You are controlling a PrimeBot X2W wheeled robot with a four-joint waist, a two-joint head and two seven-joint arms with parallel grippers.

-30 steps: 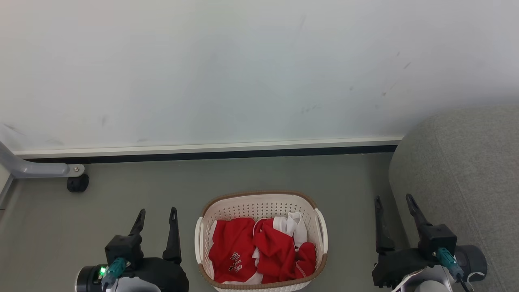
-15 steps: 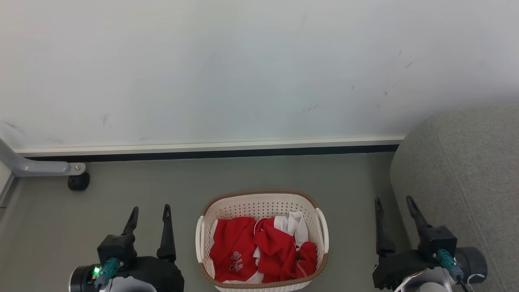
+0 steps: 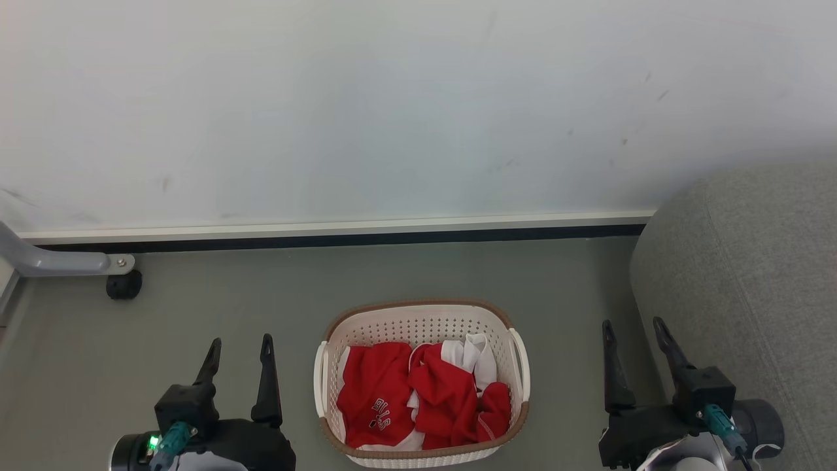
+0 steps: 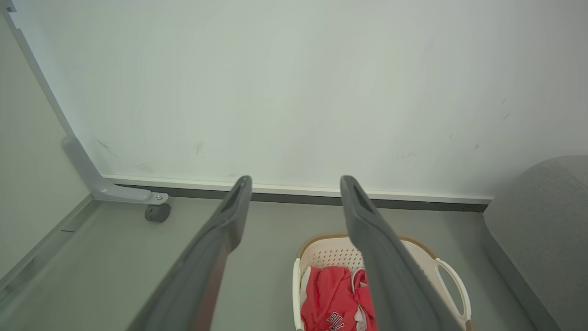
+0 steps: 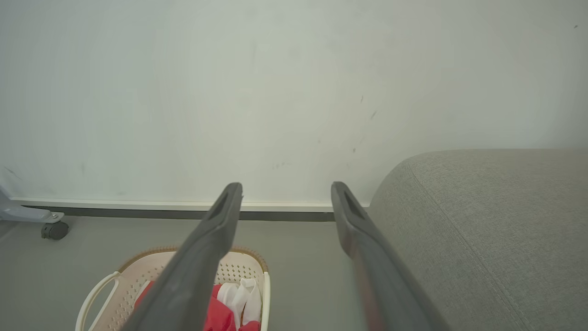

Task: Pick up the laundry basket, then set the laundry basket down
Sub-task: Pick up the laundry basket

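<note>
Currently L fingers (image 3: 267, 373) & R fingers (image 3: 612, 366) wide apart, empty, flanking laundry basket (image 3: 418, 327).

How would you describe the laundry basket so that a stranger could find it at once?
Look at the grey floor below the white wall, left of the grey fabric seat. There stands a cream perforated plastic basket with a brown rim and white loop handles. It alone holds red and white clothes.
</note>
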